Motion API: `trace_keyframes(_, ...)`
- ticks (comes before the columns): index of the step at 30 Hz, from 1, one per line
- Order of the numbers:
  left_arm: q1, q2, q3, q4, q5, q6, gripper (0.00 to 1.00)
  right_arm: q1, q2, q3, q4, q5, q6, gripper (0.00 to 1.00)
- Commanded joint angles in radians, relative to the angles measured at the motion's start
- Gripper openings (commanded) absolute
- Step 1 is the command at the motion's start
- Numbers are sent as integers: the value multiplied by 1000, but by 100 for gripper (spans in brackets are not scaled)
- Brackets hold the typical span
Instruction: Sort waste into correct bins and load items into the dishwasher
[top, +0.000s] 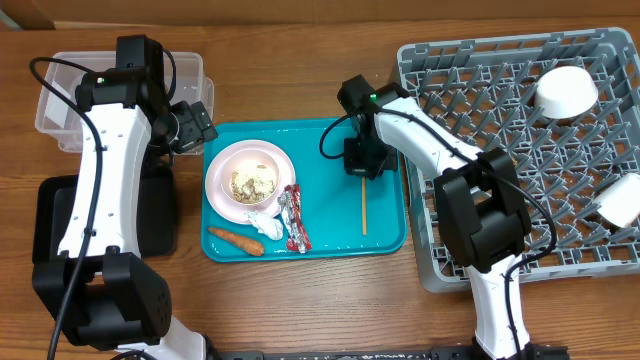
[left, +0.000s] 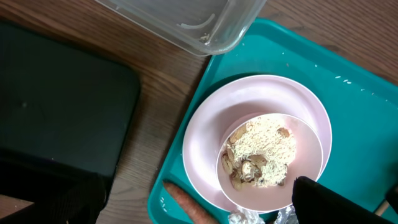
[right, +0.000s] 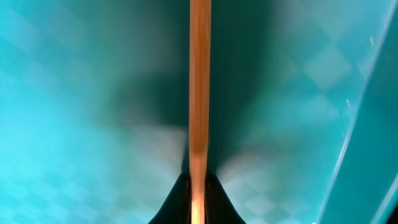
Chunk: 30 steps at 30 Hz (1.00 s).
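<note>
three pieces of waste lie along the near edge of the teal tray (top: 335, 238): a carrot (top: 236, 240), a crumpled tissue (top: 262, 222) and a red-and-silver wrapper (top: 294, 218), the tissue touching the wrapper just under the rim of the plate (top: 228, 160). the plate sits just beyond them with a bowl of beige food scraps (top: 252, 183) standing on it, so the bowl probably needs emptying before it can be racked. to the left, the black tray (top: 52, 212) rests on the counter (top: 300, 60), largely under the left arm.

further in, the chopsticks (top: 363, 210) lie on the tray's bare floor, pointing away. the right jaws are down at their far end and closed onto the wood, which runs straight out between the tips in the wrist view; whether both sticks are caught cannot be told. an end grip likely suits carrying them to the dish rack (top: 480, 90) just right of the tray.

the left jaws hover spread wide and empty over the tray's far-left corner, between the plate and the clear tub (top: 60, 110), seemingly placed to reach the plate next.

farthest off, two bowls sit in the rack, one (top: 565, 92) near its far edge, one (top: 620, 200) at its right edge.
</note>
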Motion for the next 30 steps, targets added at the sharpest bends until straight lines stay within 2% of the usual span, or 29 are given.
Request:
trace_keyframes(1,-2,-21,23,-6,6,20,97,-2,-24,45,-34,12,-19,4)
trace_keyframes(8,-2,-21,23,-15,9,20,97,-40,-194,187,-203,13,-158,4)
trace_keyframes(13,-19,-21,23,-14,10,20,97,-120,-331,193,-273,68,-245,4)
trace_keyframes(18,-69,-21,23,-23,13,19,98,-231,-342,167,-365,106,-315,4)
trace_keyframes(23,-126,-21,23,-33,13,-2,98,-288,-338,52,-337,-3,-412,4)
trace_keyframes(30,-200,-21,23,-54,71,-26,98,-289,-338,-134,-194,32,-412,4)
